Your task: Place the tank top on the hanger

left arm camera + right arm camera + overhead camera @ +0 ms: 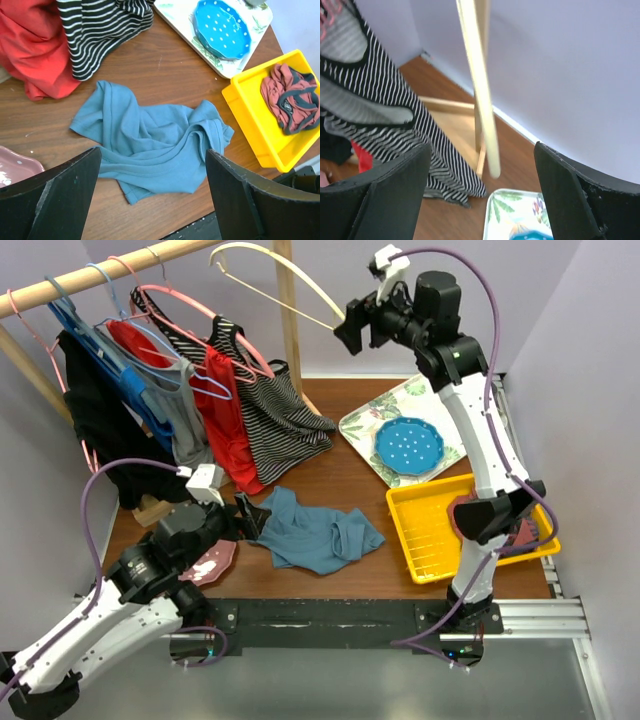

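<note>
Hanger [479, 90] untouched between wide right jaws, wrist view only; left jaws wide, empty.

The table [340, 465] bears a crumpled tank top [315, 532], pink plate [213, 563], floral tray [362, 421] and yellow bin [404, 508].

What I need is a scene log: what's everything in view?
tank top: one, teal-blue, crumpled on table
hanger: one, cream, by rail's end
hung clothes: several, black, blue, grey, red, striped, on rail
rail: one, wooden, top left
bin: one, yellow, table's right
garment: one, dark red, in bin
dish: one, blue dotted, on tray
tray: one, white floral, behind bin
plate: one, pink, table's left edge
left gripper: one, black, open beside tank top
right gripper: one, black, open around hanger's arm
</note>
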